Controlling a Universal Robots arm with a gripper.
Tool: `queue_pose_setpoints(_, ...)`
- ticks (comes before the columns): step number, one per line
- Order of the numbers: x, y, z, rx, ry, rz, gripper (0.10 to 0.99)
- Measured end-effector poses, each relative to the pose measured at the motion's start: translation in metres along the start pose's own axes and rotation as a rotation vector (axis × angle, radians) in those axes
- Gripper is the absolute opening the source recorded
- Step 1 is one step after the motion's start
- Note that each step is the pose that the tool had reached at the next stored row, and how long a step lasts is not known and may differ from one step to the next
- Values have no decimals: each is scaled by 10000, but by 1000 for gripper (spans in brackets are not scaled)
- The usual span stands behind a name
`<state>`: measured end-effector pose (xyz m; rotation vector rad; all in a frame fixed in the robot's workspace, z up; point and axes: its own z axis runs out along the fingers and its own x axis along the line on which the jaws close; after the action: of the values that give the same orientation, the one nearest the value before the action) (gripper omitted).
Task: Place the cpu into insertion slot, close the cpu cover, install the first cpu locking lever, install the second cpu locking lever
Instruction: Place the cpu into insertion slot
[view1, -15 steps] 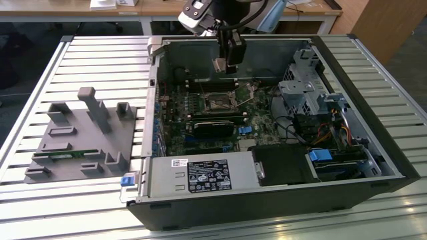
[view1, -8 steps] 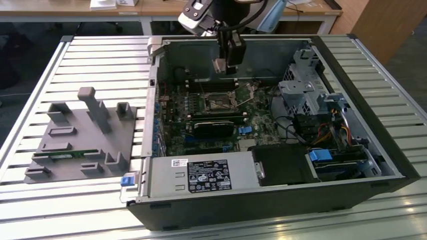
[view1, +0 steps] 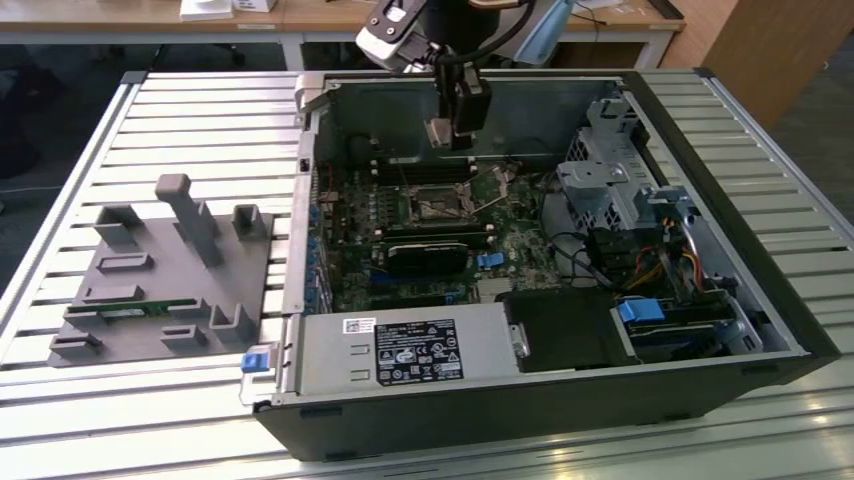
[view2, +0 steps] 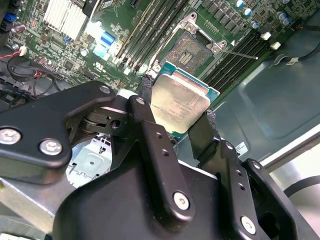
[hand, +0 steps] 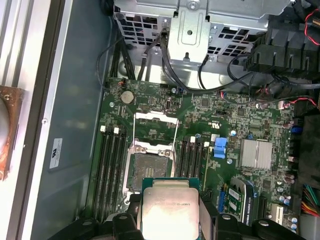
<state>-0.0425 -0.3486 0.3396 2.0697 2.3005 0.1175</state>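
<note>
My gripper (view1: 451, 133) hangs inside the open computer case, above the motherboard, shut on the cpu (view1: 438, 134). In both wrist views the cpu (view2: 180, 100) (hand: 170, 210) is a silvery square chip clamped by its edges between the two black fingers (view2: 146, 90), and the gripper (view2: 177, 106) (hand: 170, 216) holds it clear of the board. The insertion slot (view1: 435, 207) (view2: 188, 50) (hand: 150, 167) lies below with its dark centre exposed. The cpu cover (hand: 156, 116) is swung up and open at the slot's far side. A thin lever rod (view2: 240, 53) sticks out beside the slot.
Memory slots (hand: 112, 165) flank the socket. A black heatsink block (view1: 430, 255), the power supply (view1: 400, 350) and a drive cage with cables (view1: 607, 185) crowd the case. A grey fixture (view1: 160, 270) stands on the slatted table at the exterior view's left.
</note>
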Motion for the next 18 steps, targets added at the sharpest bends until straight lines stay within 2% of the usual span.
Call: queue_pose_setpoints(18, -2, -10, 94, 1, -10, 107, 541)
